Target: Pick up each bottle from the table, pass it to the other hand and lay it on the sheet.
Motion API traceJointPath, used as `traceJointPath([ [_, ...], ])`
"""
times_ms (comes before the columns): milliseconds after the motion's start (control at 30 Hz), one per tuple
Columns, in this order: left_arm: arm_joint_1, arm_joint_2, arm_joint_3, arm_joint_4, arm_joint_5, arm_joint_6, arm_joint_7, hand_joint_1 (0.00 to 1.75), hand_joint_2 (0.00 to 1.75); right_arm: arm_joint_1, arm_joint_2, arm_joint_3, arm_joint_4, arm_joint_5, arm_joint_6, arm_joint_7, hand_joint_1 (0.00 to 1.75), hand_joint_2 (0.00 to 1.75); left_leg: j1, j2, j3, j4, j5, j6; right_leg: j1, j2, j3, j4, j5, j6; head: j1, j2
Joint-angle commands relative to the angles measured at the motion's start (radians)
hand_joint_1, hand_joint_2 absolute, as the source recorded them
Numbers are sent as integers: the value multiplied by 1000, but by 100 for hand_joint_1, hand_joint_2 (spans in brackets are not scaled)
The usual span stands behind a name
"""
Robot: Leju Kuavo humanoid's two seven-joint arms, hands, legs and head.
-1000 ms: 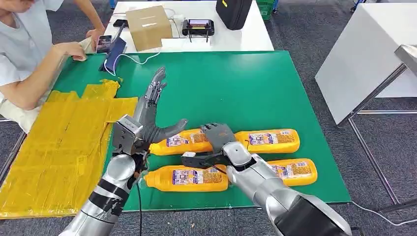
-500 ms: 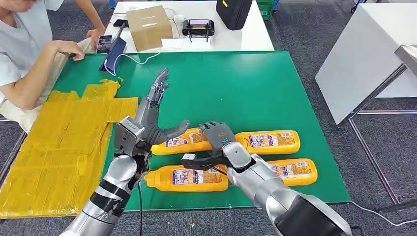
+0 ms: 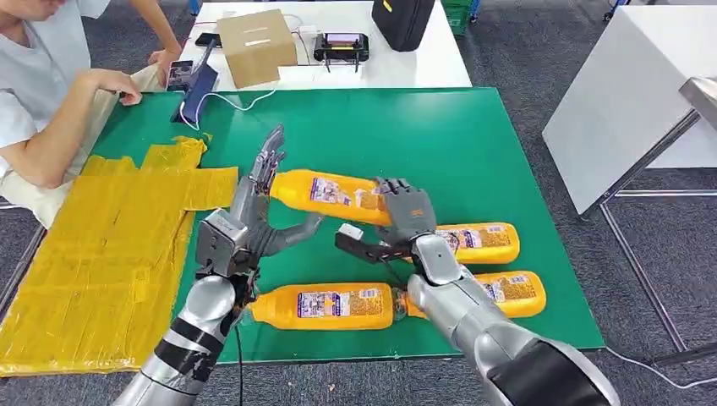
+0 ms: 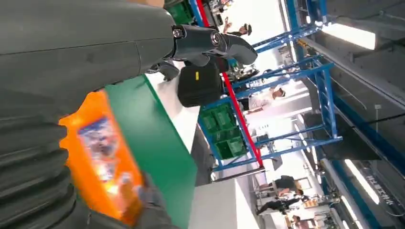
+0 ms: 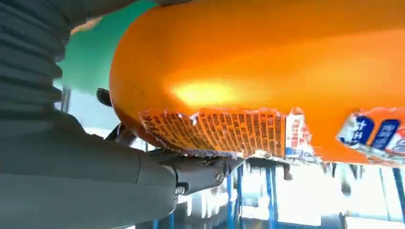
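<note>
My right hand [image 3: 407,216] grips an orange bottle [image 3: 325,191] by its base end and holds it above the green table [image 3: 440,139], lying level. Close up, the bottle [image 5: 267,67] rests over my right thumb [image 5: 191,171]. My left hand [image 3: 254,216] is open, fingers [image 3: 269,161] pointing up beside the bottle's cap end and thumb spread below it. The same bottle [image 4: 102,162] lies near my left palm. Three more orange bottles lie on the table: one at the front [image 3: 321,305], one behind my right hand [image 3: 480,242], one at the front right [image 3: 511,292]. The yellow sheet [image 3: 101,245] covers the table's left side.
A person [image 3: 42,93] sits at the table's far left with hands near a phone [image 3: 194,91]. A white table behind holds a cardboard box [image 3: 256,46], a black device [image 3: 341,46] and a black bag [image 3: 402,21]. Another white table [image 3: 626,93] stands at the right.
My right hand has lifted the bottle off the table and carried it up and away from me, to my left hand's fingers. The left hand has barely moved.
</note>
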Motion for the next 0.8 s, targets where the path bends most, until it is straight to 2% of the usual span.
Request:
traceJointPath([
  [33, 27, 23, 26, -3, -28, 17, 14, 0, 175, 191, 76, -573, -417, -30, -23, -268, 175, 175, 1, 1, 5, 1, -4, -2, 0, 5, 5, 1, -3, -2, -1, 0],
  [67, 37, 24, 31, -6, -39, 24, 16, 0, 175, 204, 95, -627, -432, -67, -23, -318, 175, 175, 0, -1, 2, -1, -1, -1, 0, 1, 2, 0, -1, -1, -2, 0],
  [133, 50, 28, 38, -10, -46, 29, 18, 0, 175, 214, 94, -649, -433, -123, -23, -318, 175, 175, 1, -5, 6, 0, -4, -2, 0, 1, 7, 0, -5, -2, -2, 0],
  [200, 60, 30, 44, -18, -48, 30, 18, 0, 175, 217, 78, -639, -428, -165, -23, -310, 175, 175, 1, -4, 3, -1, -2, -1, 0, -2, 4, -1, -3, -1, -1, 0],
  [233, 69, 29, 54, -26, -51, 33, 19, 0, 175, 217, 64, -628, -420, -238, -23, -291, 175, 175, 1, -3, 6, 0, -4, -1, 0, 1, 7, -1, -4, -1, 0, 0],
  [267, 75, 30, 59, -31, -53, 33, 20, 0, 175, 223, 52, -622, -422, -280, -23, -291, 175, 175, 1, -3, 3, -1, -2, -1, 0, 0, 4, -1, -2, -1, -2, 0],
  [333, 89, 40, 61, -40, -65, 24, 29, 0, 175, 264, 44, -583, -479, -501, 22, -369, 175, 175, 1, -5, 1, -1, -1, -1, 0, -2, 2, -1, -2, -1, -1, 0],
  [367, 97, 45, 63, -44, -66, 21, 31, 0, 175, 289, 40, -550, -510, -534, 29, -375, 175, 175, 1, -5, 5, 0, -3, -1, 0, -1, 6, -1, -4, -1, -1, 0],
  [500, 96, 45, 62, -42, -67, 17, 32, 0, 175, 298, 43, -533, -525, -536, 21, -366, 175, 175, -1, -4, 1, -1, -2, -1, -1, -2, 1, -1, -2, -1, -1, 0],
  [633, 104, 51, 53, -49, -71, -12, 46, 0, 175, 354, 39, -429, -627, -572, 55, -351, 175, 175, 0, -3, 5, 0, -4, -2, -1, 1, 5, 0, -4, -2, -1, 0],
  [700, 109, 56, 48, -55, -75, -19, 49, 0, 175, 373, 41, -376, -666, -587, 86, -343, 175, 175, -1, -2, 1, 0, -2, -1, -1, 0, 1, -1, -2, -1, -1, 0],
  [733, 109, 56, 48, -55, -75, -19, 49, 0, 175, 376, 47, -370, -667, -586, 86, -344, 175, 175, 0, -1, 5, 1, -5, -2, -1, 3, 5, 0, -4, -2, -1, 0],
  [800, 109, 56, 48, -55, -75, -19, 49, 0, 175, 376, 47, -370, -667, -586, 86, -344, 175, 175, -1, -2, 1, -1, -2, -1, -1, 1, 1, -1, -2, -1, -1, 0],
])
